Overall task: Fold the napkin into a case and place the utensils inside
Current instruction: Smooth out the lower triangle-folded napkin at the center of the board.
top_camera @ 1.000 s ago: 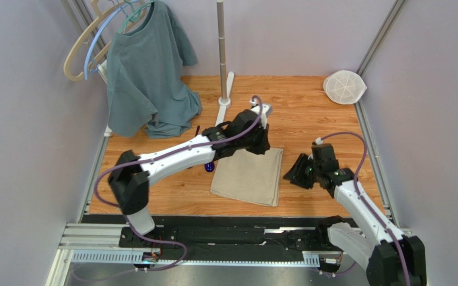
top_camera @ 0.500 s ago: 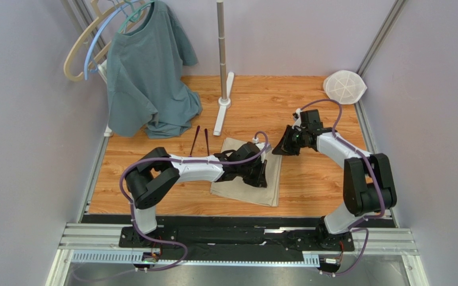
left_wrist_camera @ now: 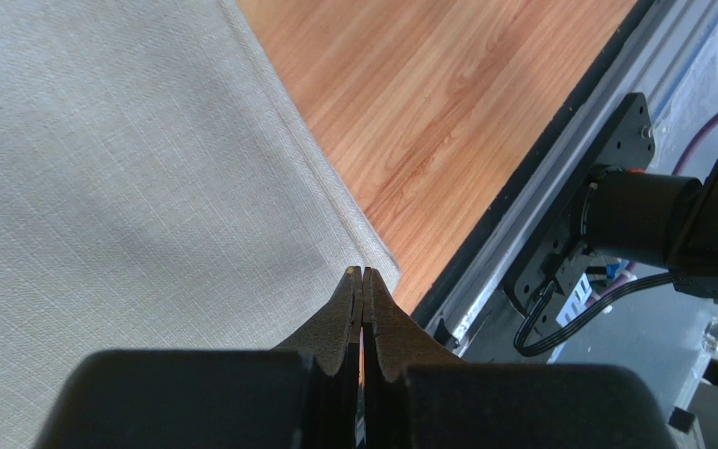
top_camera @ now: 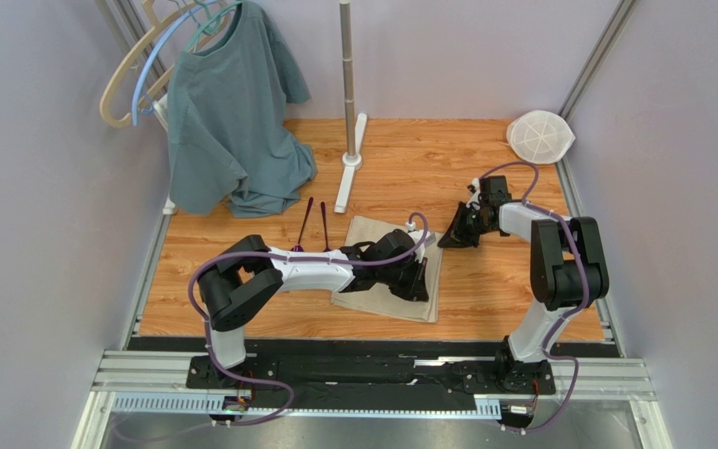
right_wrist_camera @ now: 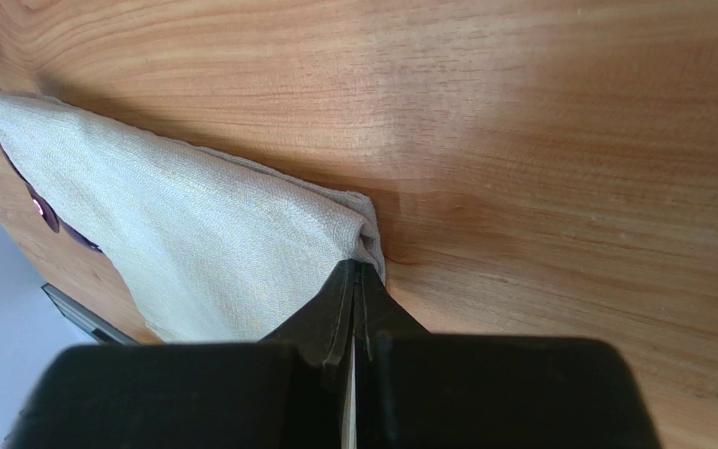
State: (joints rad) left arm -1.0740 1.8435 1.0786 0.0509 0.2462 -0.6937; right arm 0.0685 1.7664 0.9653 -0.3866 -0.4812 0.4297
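The beige napkin (top_camera: 377, 269) lies flat as a rectangle on the wood floor, and the case is not in view. My left gripper (top_camera: 421, 290) is shut just above its near right corner; in the left wrist view the tips (left_wrist_camera: 362, 272) meet where the napkin's (left_wrist_camera: 129, 168) hem ends. At the far right corner my right gripper (top_camera: 447, 239) is shut, its tips (right_wrist_camera: 356, 267) pinching the slightly raised corner of the napkin (right_wrist_camera: 194, 243). Two purple spoons (top_camera: 314, 224) lie left of the napkin, handles pointing away. Their bowls (right_wrist_camera: 44, 213) peek out past the cloth.
A grey-green T-shirt (top_camera: 232, 122) hangs at the back left with hangers (top_camera: 133, 70). A metal pole on a white base (top_camera: 349, 112) stands behind the napkin. A white mesh disc (top_camera: 541, 136) lies back right. The black rail (left_wrist_camera: 559, 215) runs just past the napkin's near edge.
The right arm swung from the near right to the napkin's far right corner and shut there. The left arm drew back from the far edge to the near right corner, bringing the spoons' handles into view.
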